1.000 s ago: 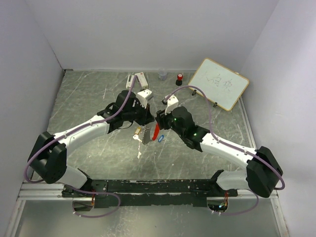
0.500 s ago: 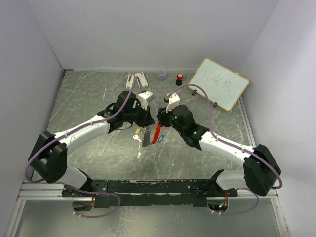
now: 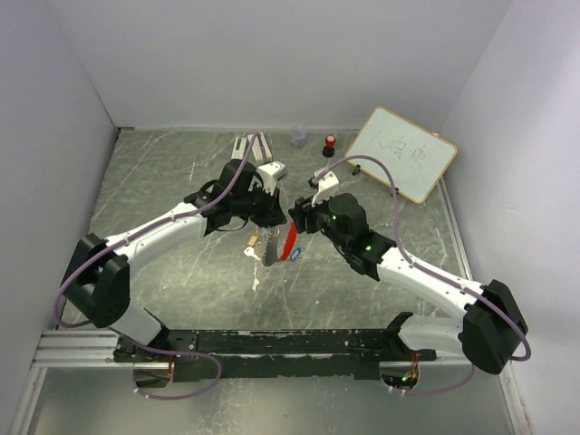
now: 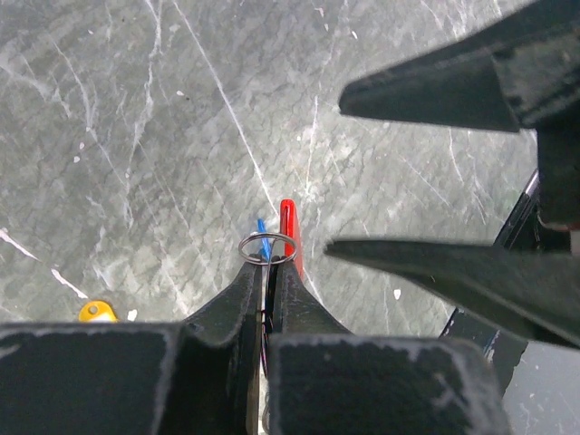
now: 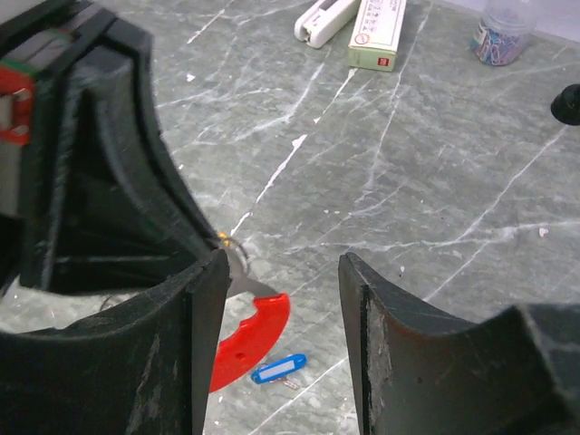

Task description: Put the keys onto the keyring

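My left gripper (image 4: 269, 263) is shut on the keyring (image 4: 268, 246), a thin grey wire loop, and holds it above the table. Its red tag (image 4: 290, 227) hangs below; a blue tab (image 4: 262, 237) lies on the table. In the top view the left gripper (image 3: 269, 220) is at mid-table, with the red tag (image 3: 288, 243) beneath it. My right gripper (image 5: 281, 335) is open and empty, close beside the ring (image 5: 234, 254), red tag (image 5: 254, 340) and blue tab (image 5: 278, 369). A yellow key (image 3: 253, 241) tag lies on the table; it also shows in the left wrist view (image 4: 96, 312). A pale key (image 3: 256, 285) lies nearer.
A whiteboard (image 3: 403, 152) leans at the back right. A red-capped black stamp (image 3: 330, 143), a small jar of clips (image 3: 298, 136) and a white stapler with a box (image 3: 252, 143) stand along the back wall. White walls close in three sides.
Both grippers have shifted slightly. The left gripper still holds the keyring, and the right stays open beside it.
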You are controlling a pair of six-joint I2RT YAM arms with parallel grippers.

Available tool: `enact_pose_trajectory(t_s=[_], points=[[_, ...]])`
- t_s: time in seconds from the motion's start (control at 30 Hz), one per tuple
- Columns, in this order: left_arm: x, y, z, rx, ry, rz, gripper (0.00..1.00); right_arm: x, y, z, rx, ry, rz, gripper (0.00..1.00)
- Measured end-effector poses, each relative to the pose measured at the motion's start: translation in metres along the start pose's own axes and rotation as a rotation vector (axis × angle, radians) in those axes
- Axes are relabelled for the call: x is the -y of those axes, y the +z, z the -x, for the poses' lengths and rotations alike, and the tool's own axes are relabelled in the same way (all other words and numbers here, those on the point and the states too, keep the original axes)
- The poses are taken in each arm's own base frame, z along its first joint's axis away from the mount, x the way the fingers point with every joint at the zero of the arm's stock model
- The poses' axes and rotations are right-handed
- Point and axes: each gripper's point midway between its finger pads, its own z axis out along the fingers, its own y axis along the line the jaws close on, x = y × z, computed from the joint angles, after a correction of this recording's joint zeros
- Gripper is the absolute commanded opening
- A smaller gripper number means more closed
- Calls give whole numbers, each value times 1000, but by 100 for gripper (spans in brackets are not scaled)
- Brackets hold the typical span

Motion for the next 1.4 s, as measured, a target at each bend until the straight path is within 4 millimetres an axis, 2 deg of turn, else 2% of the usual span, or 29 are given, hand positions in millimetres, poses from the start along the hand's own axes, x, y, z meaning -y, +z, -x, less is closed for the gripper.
enact_pose_trajectory(t_s=[0.17,0.37,0.83,1.4], points=[[-1,6,7,-33,-13,4,7,-2,-6,-5,-2,-1,18,54],[2,4,3,-69,-26,-2,7,0,-8,-23,-49,-5,17,54],[7,1,-6,-110,-38,-29,7,-2,-3,-36,-86,-2,25,54],[8,0,-7,-115,-35,-45,7,-3,2,-33,-81,6,24,54]])
